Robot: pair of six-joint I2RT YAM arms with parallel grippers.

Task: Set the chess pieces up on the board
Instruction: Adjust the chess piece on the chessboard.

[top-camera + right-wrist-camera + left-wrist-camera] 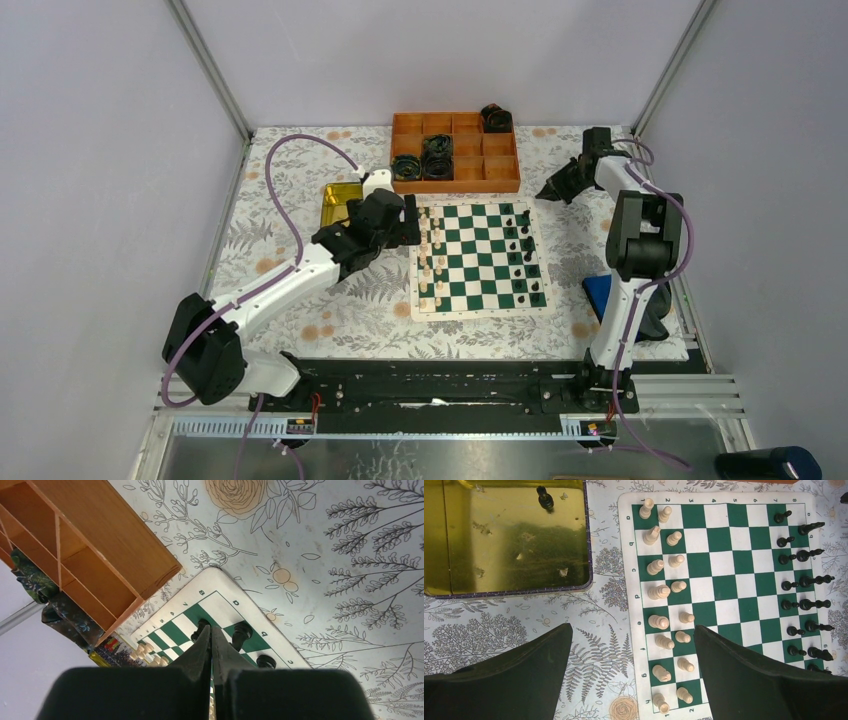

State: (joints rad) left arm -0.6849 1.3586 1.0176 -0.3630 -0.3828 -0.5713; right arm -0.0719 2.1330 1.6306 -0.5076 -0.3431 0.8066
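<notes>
Occlusion first: in the right wrist view your right tool point(210, 630) sits in front of the board's point(220, 605) corner. The black piece point(201, 626) just behind its tips is half covered, and you cannot tell whether the fingers touch it. In the left wrist view the broad right finger point(764, 680) cuts off the board's near corner and the last of the black chessmen point(814, 603), so you can't get a sure count. A dark shape is also clipped at the top right edge.

Now the layout. The board lies flat in the middle of the desk point(370, 315). The cream-white chessmen point(658, 591) stand in two files along its left side and the black ones in two files along its right. One lone black chessman point(544, 499) stands inside the yellow tin point(499, 540), just beside the board's far left corner.

Your left tool point(631, 630) hangs released, fingers spread wide, above the floral cloth and the board's left border, with the white files showing between the fingers. Your right tool is clenched, fingers pressed flat together, at the board's far right corner, near the orange tray point(455, 185).

Arms: the left one runs diagonally from its base toward the tin, its wrist looking straight down. The right one rises from its base, elbow high, its tool turned left toward that corner.
</notes>
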